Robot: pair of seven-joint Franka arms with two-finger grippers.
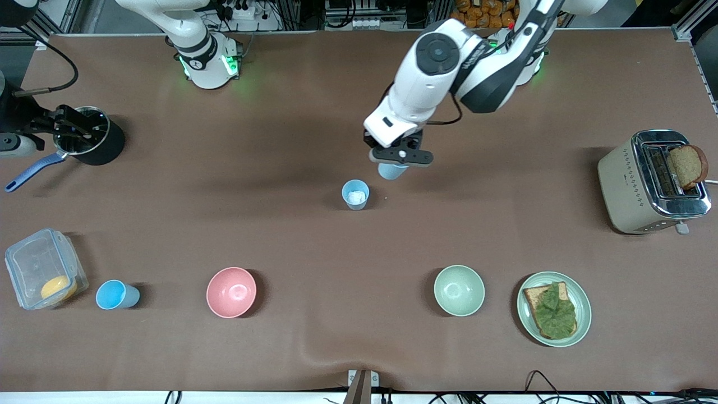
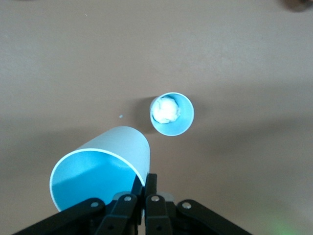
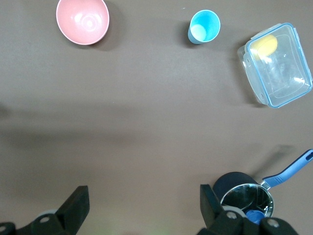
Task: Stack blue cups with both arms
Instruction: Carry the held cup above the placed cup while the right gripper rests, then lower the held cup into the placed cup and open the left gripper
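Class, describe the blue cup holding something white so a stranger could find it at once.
Start mid-table, below the left gripper that holds a plain light-blue cup. Just nearer the front camera stands a small light-blue tapered cup; it alone has a white lump inside.

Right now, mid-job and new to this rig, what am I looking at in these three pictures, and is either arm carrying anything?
Two white robot arms stand at a brown table. The front view looks down from across it; the other two come from cameras on each wrist.

The left gripper is shut on a small light-blue cup, tilted, over the table beside the light-blue cup with a white patch inside, which stands upright. The right gripper waits open above the black saucepan with a blue handle.

A third light-blue cup stands near the front camera, between a clear lidded box and a pink bowl.
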